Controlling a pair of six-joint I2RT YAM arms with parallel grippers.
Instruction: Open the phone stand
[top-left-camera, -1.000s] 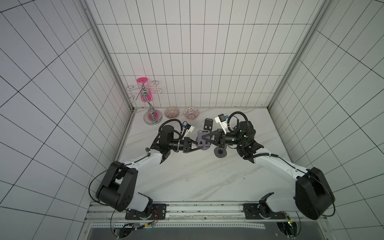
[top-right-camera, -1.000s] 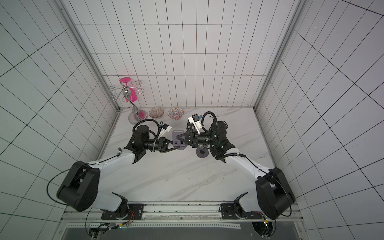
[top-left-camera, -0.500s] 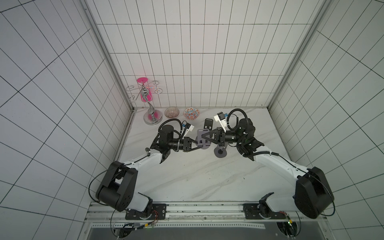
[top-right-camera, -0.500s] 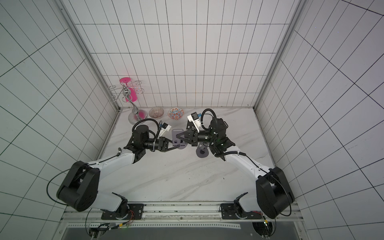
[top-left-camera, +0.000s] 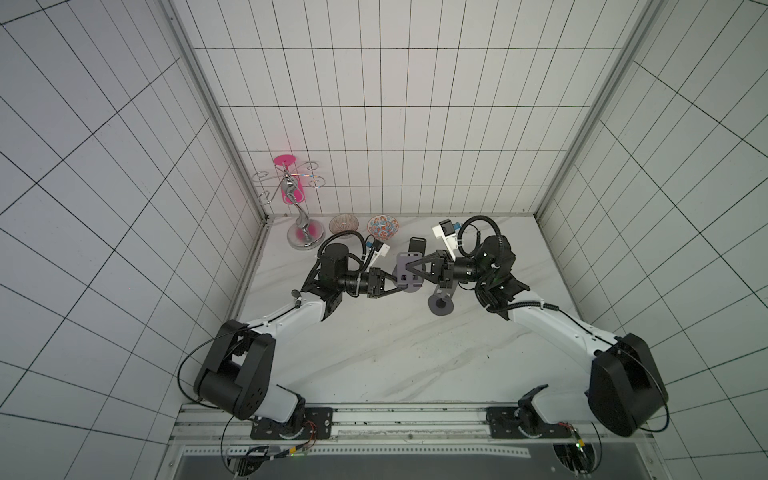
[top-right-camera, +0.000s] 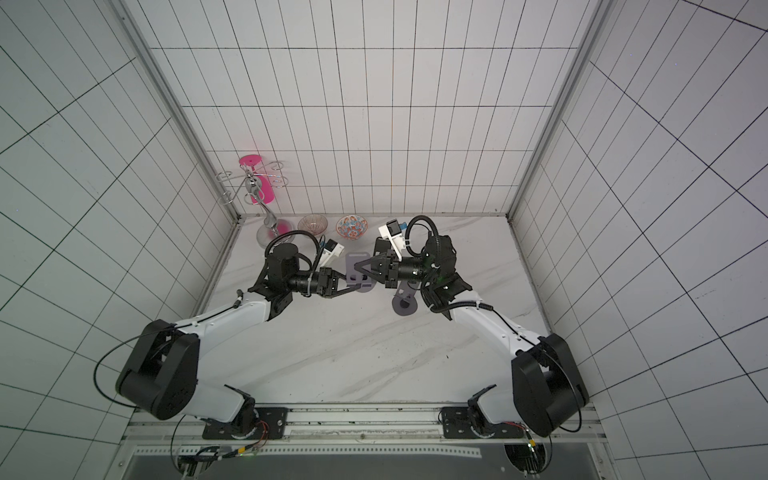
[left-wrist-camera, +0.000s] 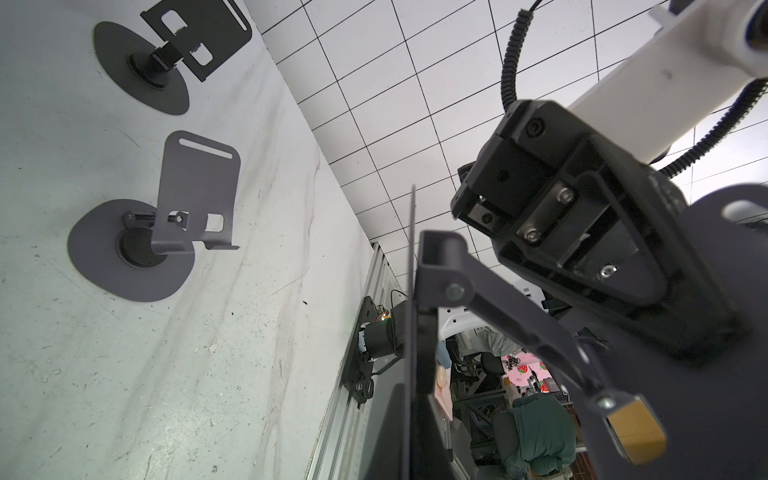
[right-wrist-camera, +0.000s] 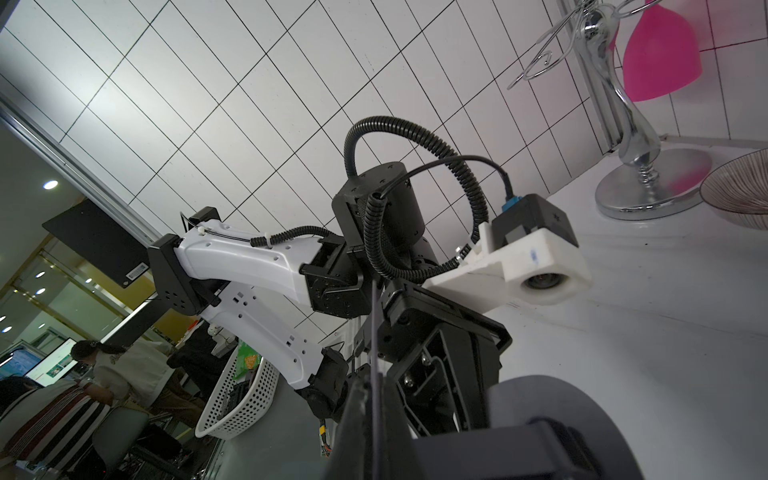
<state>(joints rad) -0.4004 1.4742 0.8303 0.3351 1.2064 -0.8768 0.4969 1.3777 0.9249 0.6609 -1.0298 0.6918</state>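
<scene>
White tiled walls (top-left-camera: 374, 124) close in three sides of the marble table (top-left-camera: 395, 361). My left arm (top-left-camera: 291, 316) and my right arm (top-left-camera: 552, 328) reach in from the near edge and meet over the back half of the table. In the back left corner stands a chrome cup rack (top-left-camera: 305, 239) with a pink cup (top-left-camera: 286, 195) hung on it.

The phone stand (top-left-camera: 404, 270) is up off the table, held in the air between my two claws. My left claw (top-left-camera: 397, 285) is pinched narrow on a thin edge of it, which its wrist view shows running straight out from between my fingers (left-wrist-camera: 432, 415). My right claw (top-left-camera: 410, 266) is clamped on it from the opposite side, also nearly closed, with a thin dark edge caught between its fingers (right-wrist-camera: 353, 428).

On the table just beside my right claw sits a second grey stand (top-left-camera: 440, 307), its plate raised off its round base. A black stand (top-left-camera: 417, 245) sits just behind the held one. A striped bowl (top-left-camera: 344, 223) and a patterned bowl (top-left-camera: 382, 226) lie side by side at the back wall
</scene>
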